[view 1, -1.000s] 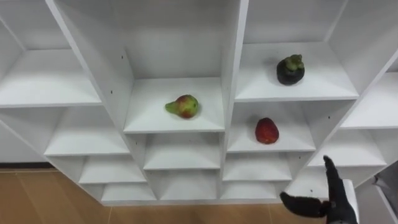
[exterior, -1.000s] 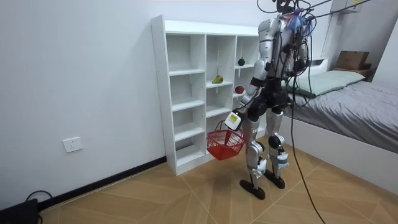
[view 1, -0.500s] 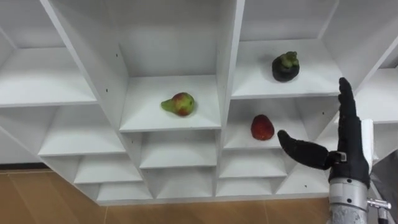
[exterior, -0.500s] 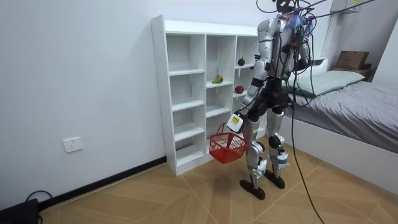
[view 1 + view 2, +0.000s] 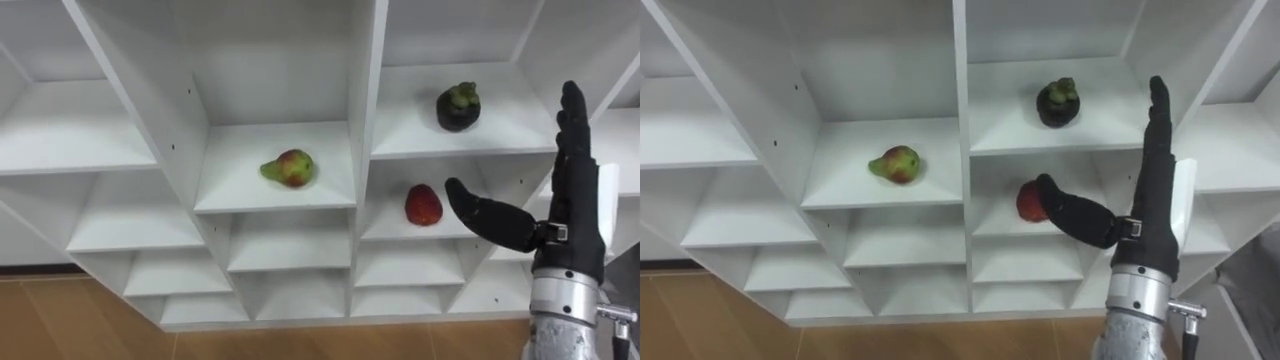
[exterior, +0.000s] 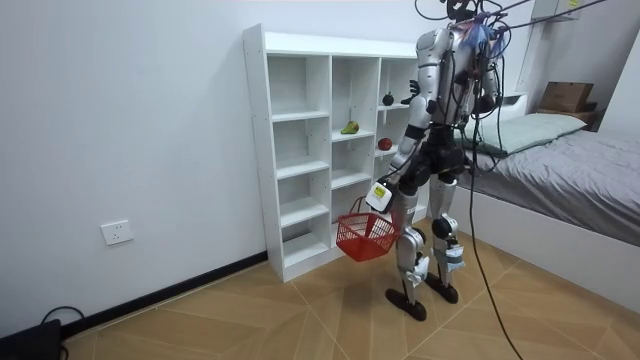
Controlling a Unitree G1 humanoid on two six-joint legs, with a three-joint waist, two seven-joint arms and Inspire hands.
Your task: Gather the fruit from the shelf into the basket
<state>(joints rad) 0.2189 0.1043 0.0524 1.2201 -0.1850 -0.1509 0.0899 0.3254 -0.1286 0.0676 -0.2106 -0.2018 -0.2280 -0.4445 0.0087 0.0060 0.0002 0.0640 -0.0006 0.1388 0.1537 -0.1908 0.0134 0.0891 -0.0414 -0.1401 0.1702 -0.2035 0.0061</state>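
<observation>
The right robot hand [image 5: 573, 205] is raised before the closet [image 5: 368, 110], spread wide and holding nothing: fingers straight up, thumb stuck out leftward. The red fruit [image 5: 423, 205] sits just left of the thumb tip, on the shelf under the dark fruit [image 5: 456, 107]. It likely lies deeper in than the thumb, and I cannot tell whether they touch. It is small, rounded, a little taller than wide and stands upright. The pear [image 5: 290, 168] lies farther left, stem pointing left. The left robot hand [image 6: 380, 196] carries the basket [image 6: 364, 232], so the right is the one in reach.
</observation>
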